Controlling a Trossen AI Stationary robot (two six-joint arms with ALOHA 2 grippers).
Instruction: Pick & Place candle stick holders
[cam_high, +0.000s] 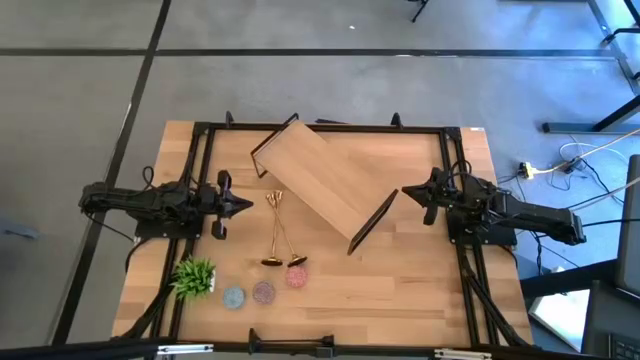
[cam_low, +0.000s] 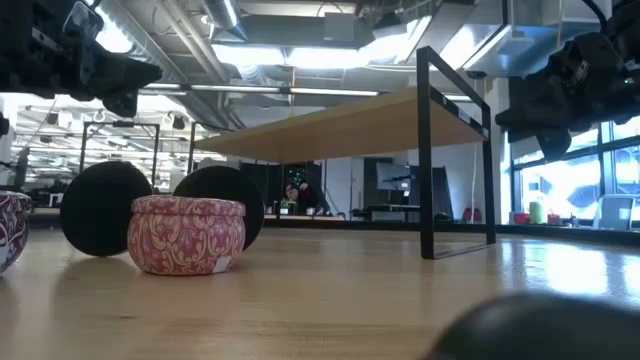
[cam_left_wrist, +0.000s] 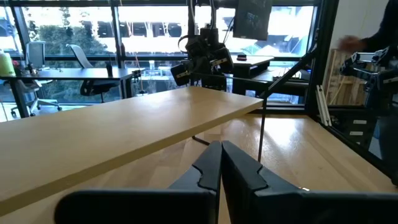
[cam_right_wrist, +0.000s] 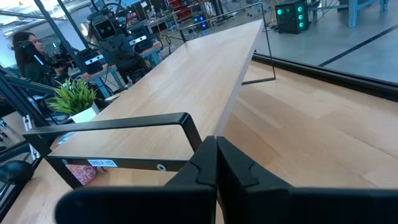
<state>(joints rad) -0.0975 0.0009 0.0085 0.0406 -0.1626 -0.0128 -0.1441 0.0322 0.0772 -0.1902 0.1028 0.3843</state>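
My left gripper, right gripper clenched, empty. Thin gold metal candlesticks lower centre: stiff, slippery, top-heavy; grasp mid-stem.

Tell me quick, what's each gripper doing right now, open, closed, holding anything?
Left gripper: closed, holding nothing, near the table's left edge.
Right gripper: closed, holding nothing, by the wooden shelf on the right.
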